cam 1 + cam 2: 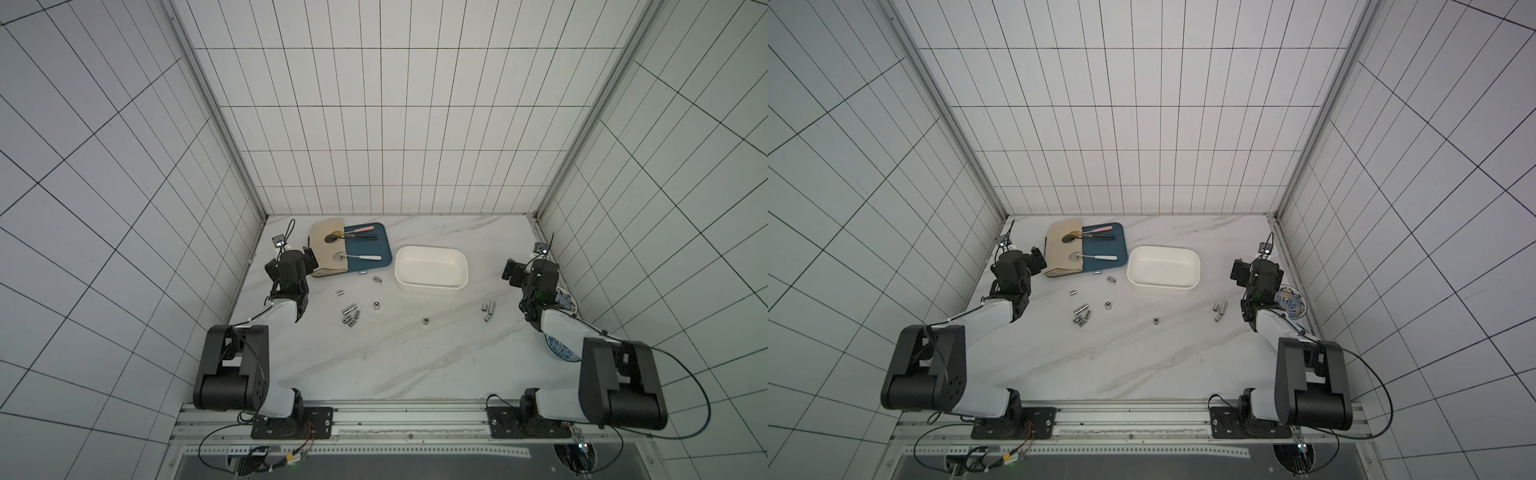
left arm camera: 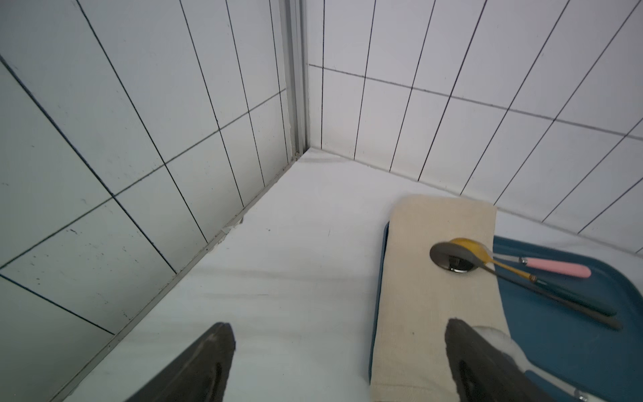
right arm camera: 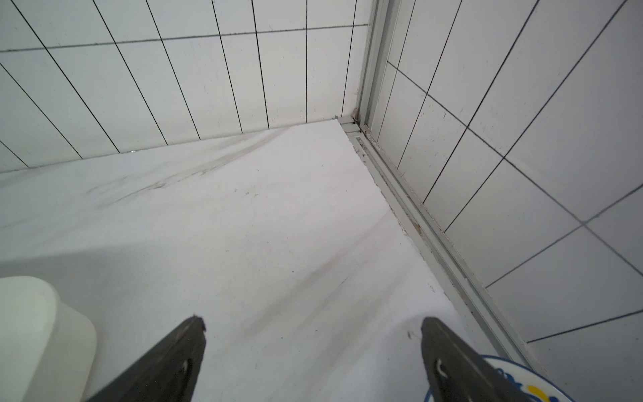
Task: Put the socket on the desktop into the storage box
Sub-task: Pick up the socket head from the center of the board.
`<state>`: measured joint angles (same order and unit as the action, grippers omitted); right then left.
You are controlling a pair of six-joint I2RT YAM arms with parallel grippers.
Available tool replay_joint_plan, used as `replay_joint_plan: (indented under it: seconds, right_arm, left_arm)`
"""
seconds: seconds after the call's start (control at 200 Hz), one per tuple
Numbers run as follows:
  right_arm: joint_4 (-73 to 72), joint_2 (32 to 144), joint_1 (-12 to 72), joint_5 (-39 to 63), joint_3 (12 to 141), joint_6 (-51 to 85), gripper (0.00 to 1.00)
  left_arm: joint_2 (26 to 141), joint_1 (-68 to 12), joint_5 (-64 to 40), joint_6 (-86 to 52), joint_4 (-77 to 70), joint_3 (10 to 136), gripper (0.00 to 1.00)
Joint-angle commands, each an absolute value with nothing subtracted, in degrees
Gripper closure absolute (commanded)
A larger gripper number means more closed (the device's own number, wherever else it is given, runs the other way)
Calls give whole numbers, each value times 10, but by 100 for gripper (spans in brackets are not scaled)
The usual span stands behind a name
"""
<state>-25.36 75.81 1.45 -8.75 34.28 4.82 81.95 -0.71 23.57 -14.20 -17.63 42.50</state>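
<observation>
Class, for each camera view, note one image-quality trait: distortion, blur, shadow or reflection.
In both top views, wide-angle distortion fans the wall tiles. Left wrist view: dark spoon shows a reflection. Right wrist view: storage box blurred, soft shadow beside it.

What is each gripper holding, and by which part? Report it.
Nothing is held. The left gripper and right gripper are both open and empty; the sockets lie on the table.

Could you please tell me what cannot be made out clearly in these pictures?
Sockets: too small in both top views to count surely; outside both wrist views.
Patterned plate: partly hidden under the right arm in both top views; cut off by the edge in the right wrist view.
Storage box: only a corner shows in the right wrist view.
</observation>
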Motion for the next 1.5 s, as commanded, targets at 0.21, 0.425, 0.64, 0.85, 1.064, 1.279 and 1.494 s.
replay_joint_plan:
  seconds: [0.21, 0.425, 0.64, 0.85, 1.064, 1.279, 1.494]
  right_arm:
    - [35, 677, 10, -18, 503, 173, 1]
    - [144, 644, -5, 28, 535, 328, 1]
    - [223, 671, -13, 136, 567, 352, 1]
    - [365, 685, 10, 51, 610, 301, 3]
    - [440, 717, 46, 7, 623, 294, 9]
    - [473, 742, 61, -33, 604, 301, 17]
    - [475, 768, 61, -21, 591, 293, 27]
  left_arm:
    - [707, -4, 172, -313, 9, 474, 2]
    - [658, 34, 11, -471, 21, 454, 2]
    - [654, -16, -106, -433, 163, 524, 2]
    - [660, -111, -136, -389, 244, 551, 3]
    - [679, -174, -190, -380, 282, 559, 2]
    - [696, -272, -177, -380, 280, 551, 3]
    - [710, -318, -171, -385, 271, 545, 3]
